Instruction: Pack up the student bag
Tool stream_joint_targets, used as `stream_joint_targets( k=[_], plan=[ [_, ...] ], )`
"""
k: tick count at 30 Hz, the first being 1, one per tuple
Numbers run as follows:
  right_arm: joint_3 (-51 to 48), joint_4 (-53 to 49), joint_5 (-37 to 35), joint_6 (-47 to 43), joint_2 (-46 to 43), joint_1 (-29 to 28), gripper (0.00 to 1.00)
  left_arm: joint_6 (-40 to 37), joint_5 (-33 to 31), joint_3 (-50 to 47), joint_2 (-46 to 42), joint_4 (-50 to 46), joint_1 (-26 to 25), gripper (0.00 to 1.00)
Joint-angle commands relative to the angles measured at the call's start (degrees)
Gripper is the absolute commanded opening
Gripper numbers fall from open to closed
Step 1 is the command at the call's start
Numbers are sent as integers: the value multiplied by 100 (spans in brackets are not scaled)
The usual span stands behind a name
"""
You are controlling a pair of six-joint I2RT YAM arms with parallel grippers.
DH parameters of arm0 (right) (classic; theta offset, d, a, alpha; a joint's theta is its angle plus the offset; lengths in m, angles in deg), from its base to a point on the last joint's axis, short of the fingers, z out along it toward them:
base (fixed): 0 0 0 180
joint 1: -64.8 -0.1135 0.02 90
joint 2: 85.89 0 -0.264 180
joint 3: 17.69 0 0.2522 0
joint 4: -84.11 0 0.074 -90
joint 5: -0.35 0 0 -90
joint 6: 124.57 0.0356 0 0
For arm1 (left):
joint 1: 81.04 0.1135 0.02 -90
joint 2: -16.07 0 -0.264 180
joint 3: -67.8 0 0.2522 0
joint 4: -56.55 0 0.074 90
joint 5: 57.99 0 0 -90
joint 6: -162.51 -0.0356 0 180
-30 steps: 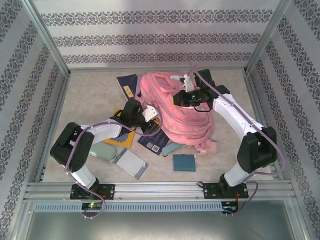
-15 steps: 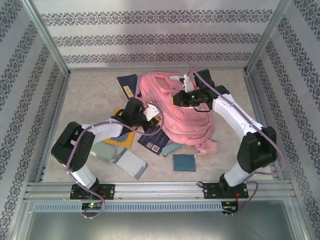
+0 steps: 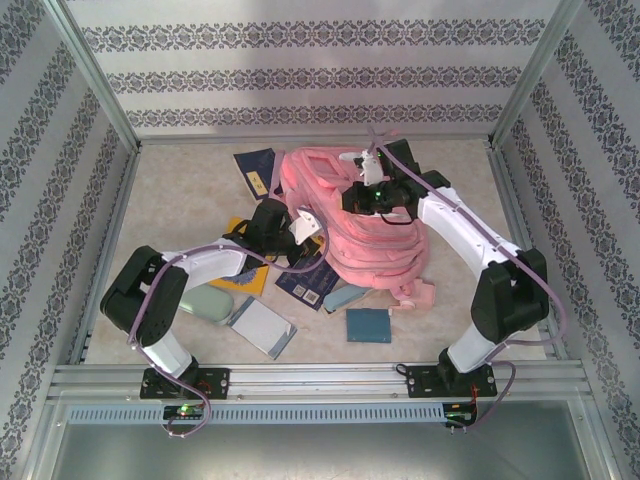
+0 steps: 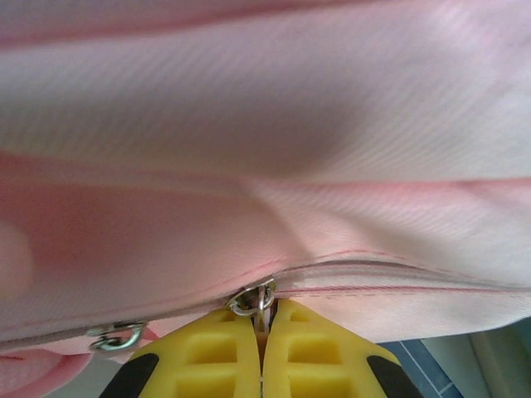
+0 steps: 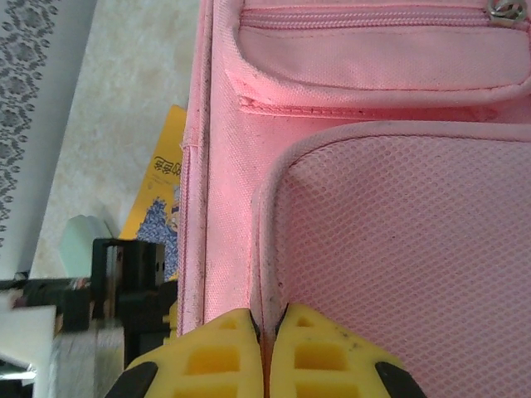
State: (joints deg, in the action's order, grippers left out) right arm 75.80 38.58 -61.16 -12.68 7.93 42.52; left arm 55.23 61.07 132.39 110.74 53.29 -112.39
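1. A dark blue book [image 3: 256, 168] lies tilted at the far left of the beige marbled table [image 3: 180, 200], with a small pale label on its cover.
2. Nearer, a yellow book [image 3: 250, 283] lies flat; the right wrist view shows print on its cover.
3. Just right of it lies a patterned navy book [image 3: 308, 286].
4. A pale green pouch [image 3: 208, 303] sits near the front left, beside a flat grey notebook [image 3: 262, 328].
5. A narrow teal case [image 3: 345, 297] lies just beyond a square blue book [image 3: 368, 325].
6. A small pink box-like item [image 3: 418, 293] rests to their right.
7. Striped floral wallpaper [image 3: 300, 80] covers the walls.
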Motion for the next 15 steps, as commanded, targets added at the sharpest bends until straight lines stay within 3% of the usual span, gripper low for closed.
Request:
stream_joint_targets(
  k=[1,15],
  plan=[
    [345,283,-386,254,183,-168,0,171,258,-61,-324,-180,-219,0],
    [1026,358,-1291,899,896,-626,0,734,4,-287,-1001,-802,-609,0]
  ],
)
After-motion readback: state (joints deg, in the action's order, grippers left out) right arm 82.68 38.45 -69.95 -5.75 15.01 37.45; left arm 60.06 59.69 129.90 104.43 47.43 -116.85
